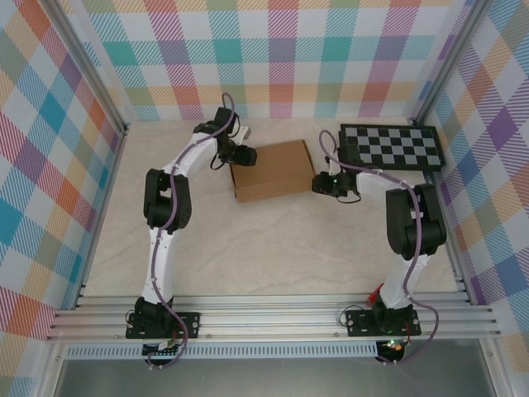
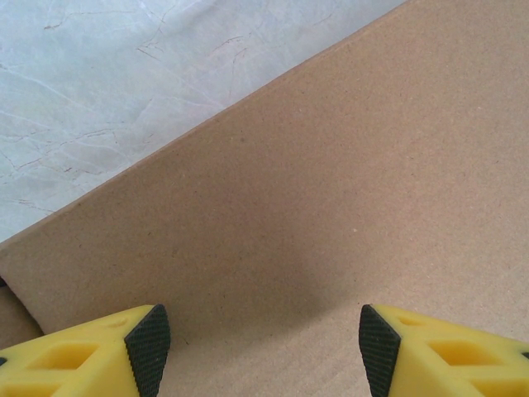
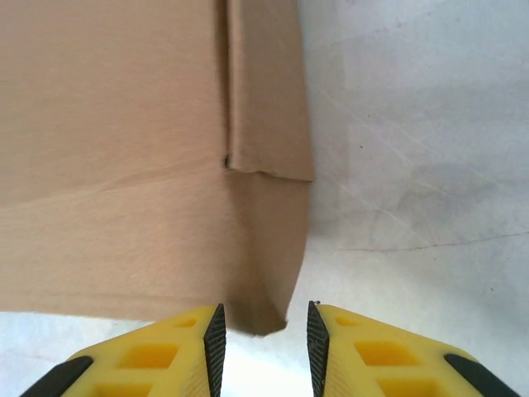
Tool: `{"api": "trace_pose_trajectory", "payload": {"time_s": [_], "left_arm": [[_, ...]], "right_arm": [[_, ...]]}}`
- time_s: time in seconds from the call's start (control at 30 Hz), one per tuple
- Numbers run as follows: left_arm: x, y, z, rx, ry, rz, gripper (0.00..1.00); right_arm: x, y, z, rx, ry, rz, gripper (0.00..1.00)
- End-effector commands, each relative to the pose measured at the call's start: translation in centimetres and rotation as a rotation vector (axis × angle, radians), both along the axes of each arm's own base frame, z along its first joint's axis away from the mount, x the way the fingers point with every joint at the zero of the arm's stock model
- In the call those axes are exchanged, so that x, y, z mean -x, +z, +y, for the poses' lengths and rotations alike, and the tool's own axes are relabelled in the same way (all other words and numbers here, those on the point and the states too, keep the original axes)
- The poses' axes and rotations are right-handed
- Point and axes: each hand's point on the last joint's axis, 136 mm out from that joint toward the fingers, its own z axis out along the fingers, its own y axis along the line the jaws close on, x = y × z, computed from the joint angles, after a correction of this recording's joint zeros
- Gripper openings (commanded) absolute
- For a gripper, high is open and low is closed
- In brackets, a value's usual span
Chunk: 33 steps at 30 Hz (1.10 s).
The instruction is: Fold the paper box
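Observation:
The paper box (image 1: 273, 169) is a closed, shallow brown cardboard shape lying mid-table. My left gripper (image 1: 235, 155) is at its left edge. In the left wrist view the box's plain top (image 2: 331, 182) runs under the gripper (image 2: 263, 351), whose black pads (image 2: 149, 347) stand wide apart with nothing between them. My right gripper (image 1: 317, 182) is at the box's right edge. In the right wrist view the box (image 3: 124, 165) has a folded side flap (image 3: 269, 99), and its near corner (image 3: 264, 310) pokes in between the pads of the gripper (image 3: 263, 347). The jaws there stand apart, close to the corner but not pinching it.
A black-and-white checkerboard panel (image 1: 393, 147) lies at the back right, just behind the right arm. Plaid walls enclose the pale table (image 1: 273, 248) on three sides. The aluminium rail (image 1: 273, 318) with both arm bases runs along the near edge.

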Motion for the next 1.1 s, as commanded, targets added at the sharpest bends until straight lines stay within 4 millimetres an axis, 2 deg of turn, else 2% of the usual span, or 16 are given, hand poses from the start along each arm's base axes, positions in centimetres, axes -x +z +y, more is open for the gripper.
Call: {"api": "trace_pose_trajectory", "payload": {"time_s": [0.0, 0.13, 0.2, 0.4, 0.53, 0.63, 0.7, 0.8, 0.93, 1.07], "left_arm": [[2.2, -4.3, 0.3, -0.028, -0.016, 0.145, 0.66], [2.2, -4.3, 0.3, -0.026, -0.016, 0.144, 0.65], [2.1, -4.2, 0.3, -0.025, -0.015, 0.14, 0.65], [2.1, -4.3, 0.3, -0.024, -0.013, 0.143, 0.65], [2.3, -4.3, 0.2, -0.021, -0.02, 0.152, 0.65], [2.6, -4.6, 0.2, -0.019, -0.023, 0.162, 0.65], [2.7, -4.8, 0.1, -0.014, -0.027, 0.169, 0.65], [3.0, -4.9, 0.0, -0.008, -0.028, 0.184, 0.64], [3.5, -4.6, -0.5, 0.025, -0.029, 0.205, 0.64], [4.7, -4.2, -0.9, 0.055, -0.006, 0.24, 0.63]], "right_arm": [[1.2, 2.2, 0.2, 0.01, 0.053, -0.017, 0.34], [2.0, 3.2, -0.3, 0.048, 0.068, -0.002, 0.33], [2.4, 3.6, 0.0, 0.039, 0.085, -0.002, 0.3], [1.9, 3.4, 4.3, -0.042, 0.128, -0.029, 0.23], [-0.7, 2.2, 5.5, -0.058, 0.096, -0.119, 0.23], [-2.2, -0.7, 5.8, -0.029, 0.068, -0.102, 0.19], [-2.8, -1.9, 6.2, -0.018, 0.049, -0.151, 0.19], [-3.3, -1.4, 7.6, -0.099, 0.01, -0.236, 0.19], [-3.6, -1.5, 9.7, -0.178, -0.017, -0.229, 0.2], [-3.8, -2.1, 10.7, -0.261, -0.09, -0.195, 0.2]]}}
